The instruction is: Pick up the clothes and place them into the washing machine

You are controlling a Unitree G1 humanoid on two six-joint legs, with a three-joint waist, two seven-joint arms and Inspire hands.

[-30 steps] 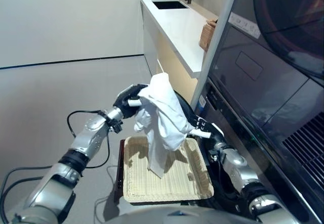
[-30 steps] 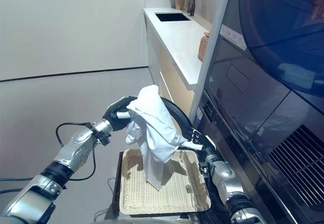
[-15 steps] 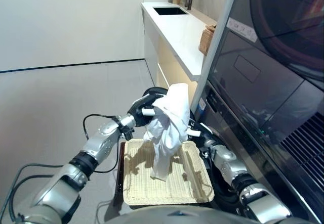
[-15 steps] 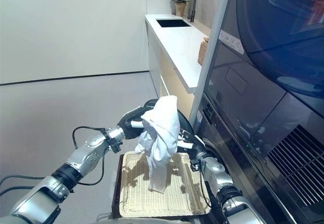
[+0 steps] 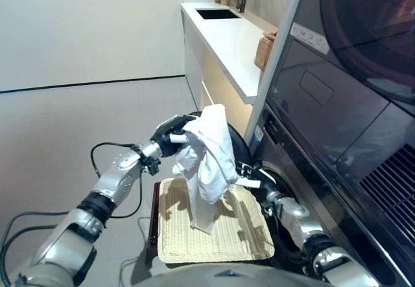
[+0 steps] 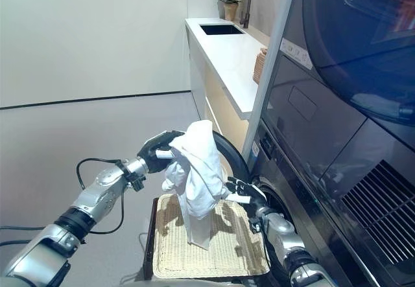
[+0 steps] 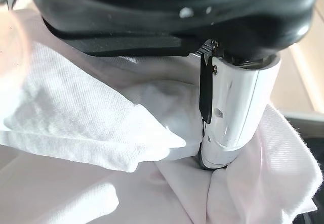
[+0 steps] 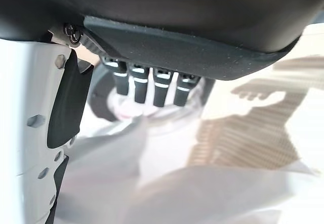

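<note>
A white garment (image 5: 207, 160) hangs bunched from my left hand (image 5: 170, 133), which is shut on its top; the thumb (image 7: 238, 113) presses into the cloth (image 7: 91, 133). The garment's lower end trails down onto a woven basket (image 5: 253, 235) on a low dark stand. Just behind the garment is the dark round open door of the washing machine (image 5: 238, 148). My right hand (image 6: 238, 188) is low beside the garment's right edge, between it and the machine. It is open, with straight fingers (image 8: 147, 85) above the cloth (image 8: 152, 193), holding nothing.
The dark appliance front (image 5: 324, 105) fills the right side. A white counter (image 5: 227, 37) with a sink and a small wicker box (image 5: 264, 46) runs along the far wall. Bare grey floor (image 5: 65, 125) lies to the left.
My left hand has barely moved, and the garment still hangs in front of the machine's open door. The right hand has dropped a little and stays beside the cloth.
</note>
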